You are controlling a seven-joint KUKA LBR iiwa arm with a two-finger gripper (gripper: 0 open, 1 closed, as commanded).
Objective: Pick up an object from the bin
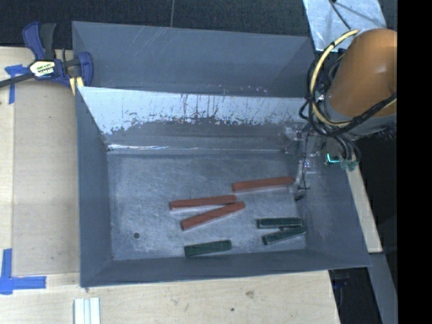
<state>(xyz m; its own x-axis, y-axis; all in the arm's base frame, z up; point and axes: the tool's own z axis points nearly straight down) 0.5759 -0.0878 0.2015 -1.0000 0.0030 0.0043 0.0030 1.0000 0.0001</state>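
A: Where's the gripper [301,184]?
B: Low by the bin's [202,120] right edge, at the right end of the upper brown stick [262,184]. Can't tell if it's apart or together.
A: Other items?
B: Two more brown sticks [202,202] mid-floor, three dark green sticks [208,248] near the front edge.

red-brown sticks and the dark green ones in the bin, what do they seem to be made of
Red-brown sticks: flat, straight bars with a matte, even colour, so perhaps painted wood or plastic; the look leaves it open. Dark green sticks: shorter, the same flat shape, dull with no glint, likely the same kind of material in another colour.
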